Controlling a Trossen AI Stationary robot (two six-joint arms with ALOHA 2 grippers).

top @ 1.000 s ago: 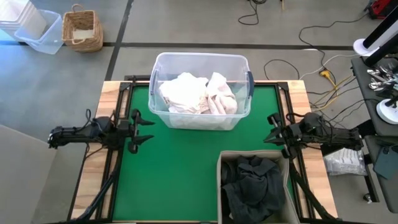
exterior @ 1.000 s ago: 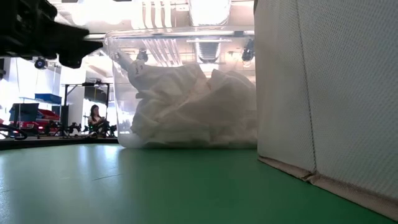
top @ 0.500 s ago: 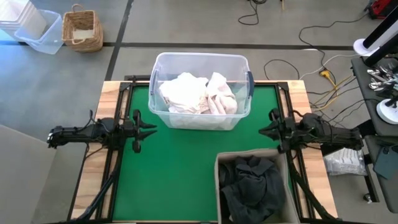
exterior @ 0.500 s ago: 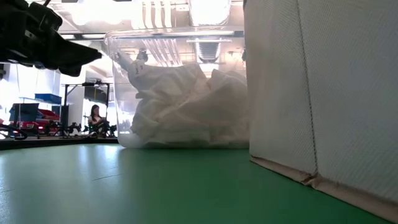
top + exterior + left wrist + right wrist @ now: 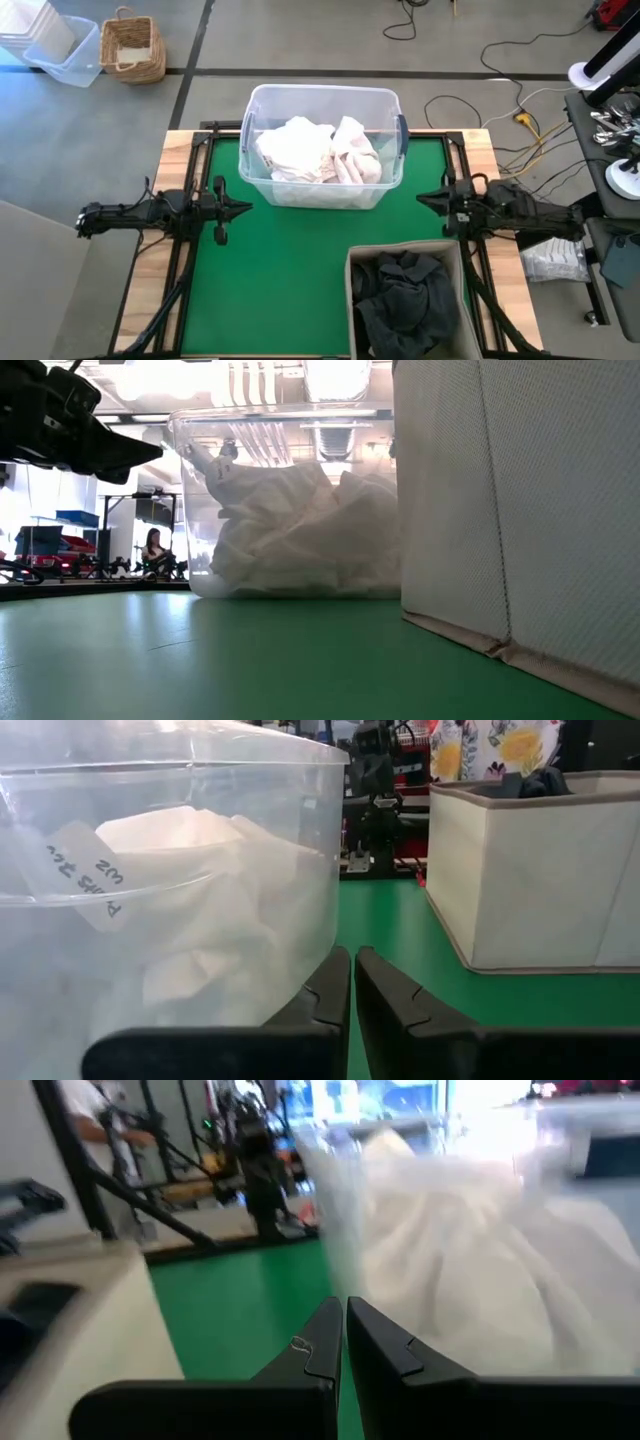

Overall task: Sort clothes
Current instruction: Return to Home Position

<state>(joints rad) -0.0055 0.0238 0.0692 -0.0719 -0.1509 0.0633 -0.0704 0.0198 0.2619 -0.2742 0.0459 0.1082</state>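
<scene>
White and cream clothes (image 5: 318, 150) lie heaped in the clear plastic tub (image 5: 250, 110) at the table's far middle. Dark clothes (image 5: 405, 290) fill the beige fabric box (image 5: 352, 262) at the near right. My left gripper (image 5: 250, 207) hovers at the table's left side, level, pointing toward the tub's near left corner, shut with nothing in it (image 5: 352, 958). My right gripper (image 5: 418, 199) hovers at the right side, between tub and box, shut and holding nothing (image 5: 343, 1308).
Bare green table (image 5: 280, 270) stretches between the arms and in front of the tub. On the floor beyond the far left corner stand a wicker basket (image 5: 132, 48) and a plastic bin (image 5: 60, 50). A person (image 5: 153, 548) sits far off in the room.
My left gripper has shut its fingers on nothing, staying where it was. My right gripper has rolled about its own axis and shifted slightly toward the far edge. The beige box has slid a little toward the table's left.
</scene>
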